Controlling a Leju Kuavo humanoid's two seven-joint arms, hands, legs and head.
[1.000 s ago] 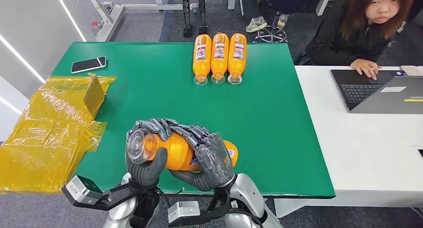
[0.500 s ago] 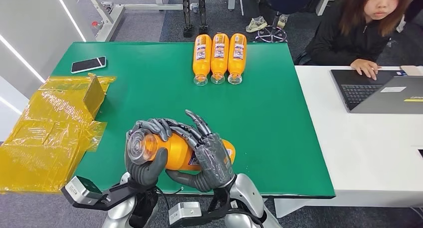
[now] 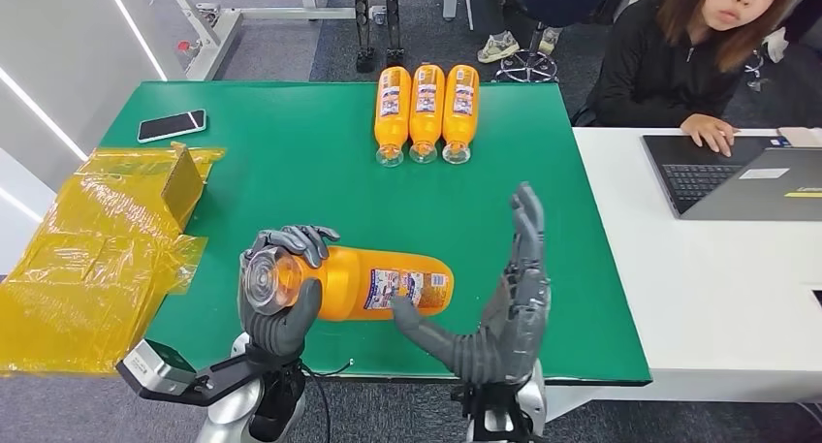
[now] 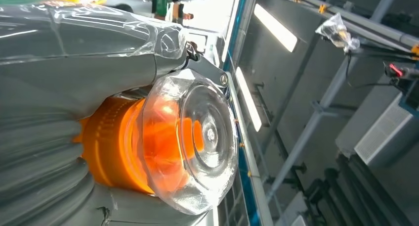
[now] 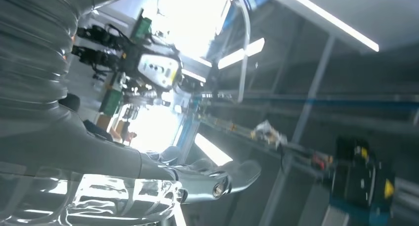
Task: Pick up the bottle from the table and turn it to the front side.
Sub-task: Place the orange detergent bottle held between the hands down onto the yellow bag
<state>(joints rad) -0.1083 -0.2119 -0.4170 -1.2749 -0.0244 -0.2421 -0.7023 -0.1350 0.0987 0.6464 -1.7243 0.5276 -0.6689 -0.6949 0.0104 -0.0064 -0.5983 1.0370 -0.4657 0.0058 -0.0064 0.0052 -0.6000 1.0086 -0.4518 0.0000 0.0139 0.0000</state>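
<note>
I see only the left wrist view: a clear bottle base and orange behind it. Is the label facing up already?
Observer: Yes. In the head view the bottle lies sideways in the left hand with its printed label up.
Operator: Does the right hand hold it too?
Observer: No. The right hand is open beside it, fingers spread; the thumb is near the cap end.
Operator: Other bottles?
Observer: Three bottles lie side by side at the green table's far edge.
</note>
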